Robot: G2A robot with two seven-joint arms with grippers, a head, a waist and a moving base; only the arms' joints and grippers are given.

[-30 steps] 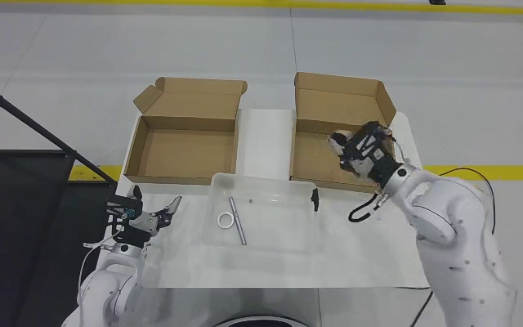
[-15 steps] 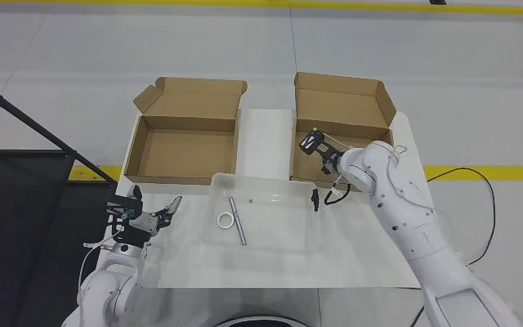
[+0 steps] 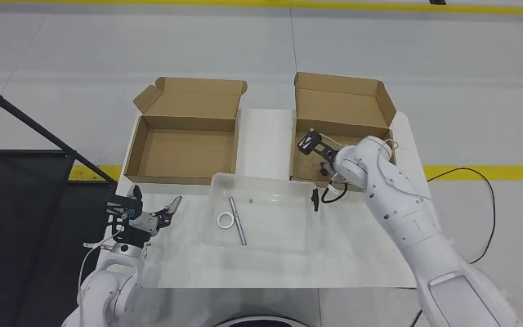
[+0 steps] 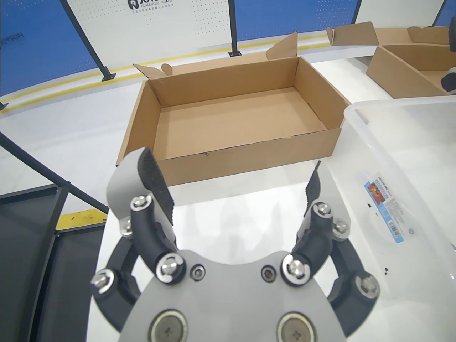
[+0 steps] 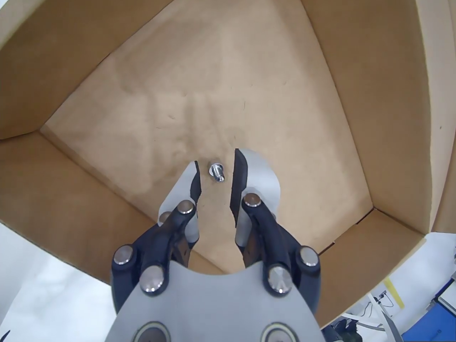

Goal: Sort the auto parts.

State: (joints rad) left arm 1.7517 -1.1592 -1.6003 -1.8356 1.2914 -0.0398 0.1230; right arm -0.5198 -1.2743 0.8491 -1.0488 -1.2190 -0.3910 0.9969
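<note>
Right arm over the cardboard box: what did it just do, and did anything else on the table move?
The right gripper swung across the right box toward the robot's left; it now hangs open above a small bolt on the box floor. Whether it dropped that bolt cannot be told. The open left gripper, the ring and rod in the clear tray and the black part beside it stayed put.

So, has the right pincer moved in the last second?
Yes: the right pincer has crossed the right box from its outer side toward its inner wall, nearer the left box.
</note>
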